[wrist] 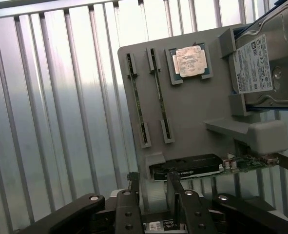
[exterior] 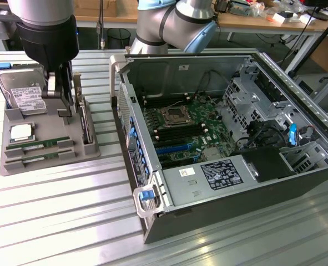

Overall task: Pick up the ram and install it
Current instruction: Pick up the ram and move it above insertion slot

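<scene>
We see the hand (exterior: 61, 104) hanging over the far end of the grey tray (wrist: 192, 117), its two fingers part open with nothing between them. The ram (exterior: 39, 145) lies at the tray's other end, on edge in its end holders. A second stick (exterior: 39, 157) lies just beside it in the next holders, and the processor chip (wrist: 189, 62) sits close by. The hand is well apart from both sticks. It is nearest to the graphics card (wrist: 185, 168), which stands on edge in its own slot, and to the hard drive (exterior: 25, 91) beside that.

We judge the first risk to be a wrong pick. From this position, a straight descent would bring the fingers onto the graphics card or the tray wall rather than the ram.

The second risk lies in how close the two sticks are. A finger landing slightly off could press on the neighbour, or wedge between the two and tip one out of its holders. The stick is thin and stands on edge in the tray, so a shallow grip could let it slip or twist.

The tray rests loose on the slatted counter (exterior: 58, 221), as far as we can tell, so a jammed stick might drag it along.

Inside the open computer case (exterior: 219, 213), the slots (exterior: 152, 119) on the motherboard (exterior: 180, 124) are narrow, so a tilted stick would bind there.
</scene>
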Controlling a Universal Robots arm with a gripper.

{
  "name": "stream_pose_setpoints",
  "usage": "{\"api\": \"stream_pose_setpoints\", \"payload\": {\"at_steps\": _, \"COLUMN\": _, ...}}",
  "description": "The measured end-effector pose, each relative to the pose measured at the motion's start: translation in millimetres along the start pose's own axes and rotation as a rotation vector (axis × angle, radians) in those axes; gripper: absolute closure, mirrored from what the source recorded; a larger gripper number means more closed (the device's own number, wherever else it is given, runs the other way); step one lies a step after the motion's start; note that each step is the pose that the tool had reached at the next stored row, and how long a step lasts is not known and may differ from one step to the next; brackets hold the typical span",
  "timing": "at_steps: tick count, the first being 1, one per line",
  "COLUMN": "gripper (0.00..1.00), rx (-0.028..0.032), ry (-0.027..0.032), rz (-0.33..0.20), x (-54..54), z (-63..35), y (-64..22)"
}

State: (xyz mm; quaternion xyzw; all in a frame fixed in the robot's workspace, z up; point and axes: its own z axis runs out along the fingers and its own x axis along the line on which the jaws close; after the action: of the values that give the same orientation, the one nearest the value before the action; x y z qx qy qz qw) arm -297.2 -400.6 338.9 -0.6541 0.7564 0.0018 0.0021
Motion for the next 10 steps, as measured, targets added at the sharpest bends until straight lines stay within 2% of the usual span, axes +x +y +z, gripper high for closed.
{"api": "stream_pose_setpoints", "payload": {"at_steps": 10, "gripper": 0.64, "rx": 0.0, "ry": 0.0, "rz": 0.0, "x": 0.2, "z": 7.8, "y": 0.0}}
